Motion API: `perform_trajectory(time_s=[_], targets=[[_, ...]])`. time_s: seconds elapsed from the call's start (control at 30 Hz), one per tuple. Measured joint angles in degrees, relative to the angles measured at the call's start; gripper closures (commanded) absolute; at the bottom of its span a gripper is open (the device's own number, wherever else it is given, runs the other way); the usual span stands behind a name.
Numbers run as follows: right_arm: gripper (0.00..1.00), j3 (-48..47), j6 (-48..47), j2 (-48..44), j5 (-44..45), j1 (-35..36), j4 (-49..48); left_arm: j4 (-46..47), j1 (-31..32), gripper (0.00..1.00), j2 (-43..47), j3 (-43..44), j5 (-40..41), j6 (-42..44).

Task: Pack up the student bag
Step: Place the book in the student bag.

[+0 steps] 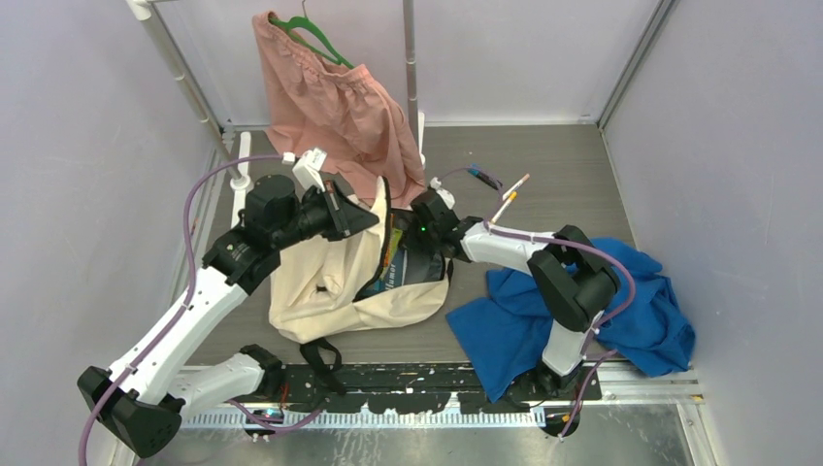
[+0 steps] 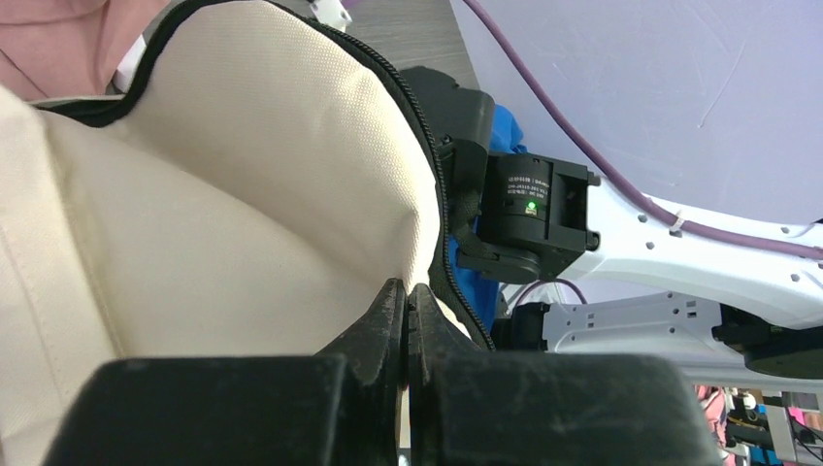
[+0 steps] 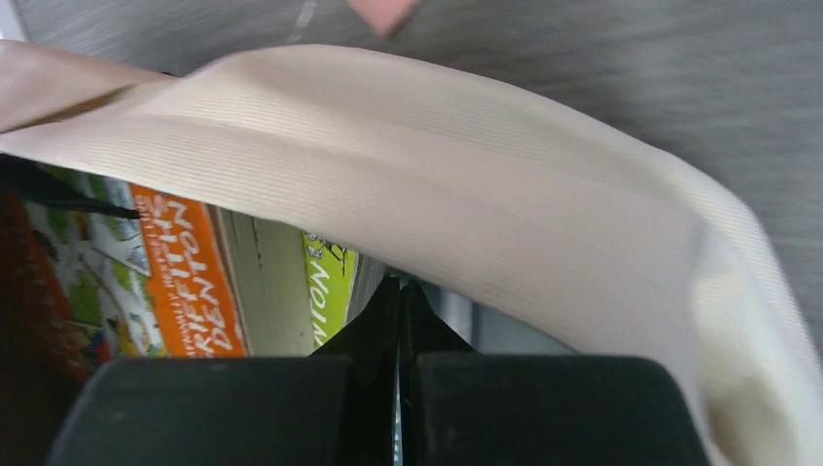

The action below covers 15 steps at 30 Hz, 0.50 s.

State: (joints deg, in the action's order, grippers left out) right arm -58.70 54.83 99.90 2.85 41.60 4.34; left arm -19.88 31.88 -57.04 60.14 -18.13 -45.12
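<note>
The cream student bag [image 1: 320, 291] lies in the middle of the table with its mouth held open toward the right. My left gripper [image 1: 364, 218] is shut on the bag's upper rim; in the left wrist view the cream fabric [image 2: 243, 194] runs into the closed gripper tips [image 2: 406, 291]. My right gripper [image 1: 417, 228] is at the bag's mouth, shut, with nothing visible between its jaws. In the right wrist view its tips [image 3: 400, 286] sit under the cream flap [image 3: 485, 175], beside an orange book [image 3: 184, 272] and a green book [image 3: 325, 291] inside. Books [image 1: 393, 267] show in the opening.
A pink garment [image 1: 335, 107] on a green hanger hangs just behind the bag, beside a metal pole [image 1: 411, 58]. A blue cloth [image 1: 582, 311] lies bunched at the right under the right arm. Pens [image 1: 510, 199] lie behind the right wrist. Grey walls close in on both sides.
</note>
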Motion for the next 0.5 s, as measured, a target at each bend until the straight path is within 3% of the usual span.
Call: perform_trajectory(time_s=[0.1,0.3,0.33,0.5], targets=[[0.98,-4.6,-1.0,2.7,-1.4,1.0,-0.2,0.5,0.0,1.0,-0.1,-0.6,-0.7,-0.6],[0.75,-6.7,-2.6,2.8,-3.1,1.7,-0.6,1.9,-0.1,1.0,-1.0,-1.9,-2.2,-1.5],[0.73,-6.2,-2.9,2.2,-3.1,1.6,-0.4,2.2,-0.1,0.95,-1.0,-2.2,-2.5,-1.5],[0.66,0.1,-5.8,-8.6,0.1,0.2,4.2,3.2,-0.1,0.43,-2.3,-2.3,-4.6,-1.0]])
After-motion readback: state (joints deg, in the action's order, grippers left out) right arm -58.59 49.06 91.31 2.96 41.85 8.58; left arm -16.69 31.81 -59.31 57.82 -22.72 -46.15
